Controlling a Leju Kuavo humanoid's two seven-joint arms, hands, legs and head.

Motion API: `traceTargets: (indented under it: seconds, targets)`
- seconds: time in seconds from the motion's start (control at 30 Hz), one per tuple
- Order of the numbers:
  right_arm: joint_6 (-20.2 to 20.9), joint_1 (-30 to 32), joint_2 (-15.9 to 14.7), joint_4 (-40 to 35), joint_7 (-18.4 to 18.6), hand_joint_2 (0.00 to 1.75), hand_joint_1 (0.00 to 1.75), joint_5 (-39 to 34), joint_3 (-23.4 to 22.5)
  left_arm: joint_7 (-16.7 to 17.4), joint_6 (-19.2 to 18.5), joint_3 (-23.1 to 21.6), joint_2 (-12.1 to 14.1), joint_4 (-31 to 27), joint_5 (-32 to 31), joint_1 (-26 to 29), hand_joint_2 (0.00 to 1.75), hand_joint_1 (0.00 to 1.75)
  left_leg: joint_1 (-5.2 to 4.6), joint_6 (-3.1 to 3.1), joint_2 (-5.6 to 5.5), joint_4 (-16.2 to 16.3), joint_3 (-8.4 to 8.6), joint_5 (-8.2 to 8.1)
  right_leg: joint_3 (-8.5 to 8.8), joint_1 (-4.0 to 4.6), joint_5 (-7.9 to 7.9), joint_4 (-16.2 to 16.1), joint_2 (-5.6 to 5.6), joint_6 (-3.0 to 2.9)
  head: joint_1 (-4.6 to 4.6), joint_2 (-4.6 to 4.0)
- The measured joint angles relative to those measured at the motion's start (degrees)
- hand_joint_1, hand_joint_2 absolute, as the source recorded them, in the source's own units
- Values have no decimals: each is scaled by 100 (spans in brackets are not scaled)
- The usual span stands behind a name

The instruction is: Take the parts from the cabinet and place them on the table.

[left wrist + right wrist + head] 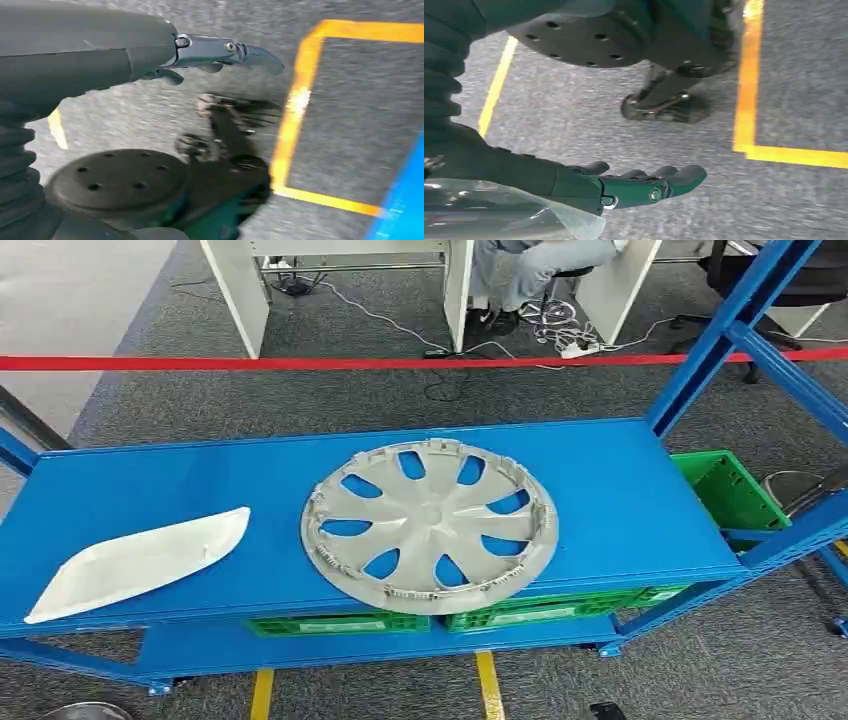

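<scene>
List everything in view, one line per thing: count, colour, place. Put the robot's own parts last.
hubcap: one, silver-grey, flat near the middle of the top shelf.
white panel: one, white, flat on the top shelf to the left of the hubcap, apart from it.
rack: one, blue, with a top shelf and a lower level.
green crates: several, green, on the lower level under the hubcap, one more at the right end.
red tape: one strip, red, stretched across behind the rack.
desks: white, beyond the tape, with a seated person and floor cables.
floor lines: yellow, on grey carpet.
left hand: one, dark, hanging over the floor, holding nothing.
right hand: one, dark, fingers extended, holding nothing.
</scene>
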Motion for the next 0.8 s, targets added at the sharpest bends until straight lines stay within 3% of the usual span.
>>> traceTargets:
  seconds: [0.5, 0.8]
  targets:
    - [581, 30, 481, -1046, -450, 175, 0, 1367, -1667, -376, -623, 1498, -550, -1494, -247, 175, 175, 0, 0, 0, 0, 0, 1, 0, 0, 0, 0, 0, 0, 0, 0, 0]
    - [785, 53, 713, -1495, -586, 175, 0, 1969, -2404, -866, -561, 1652, -658, -2879, -568, 390, 175, 0, 0, 0, 0, 0, 1, 0, 0, 0, 0, 0, 1, 0, -2, 0]
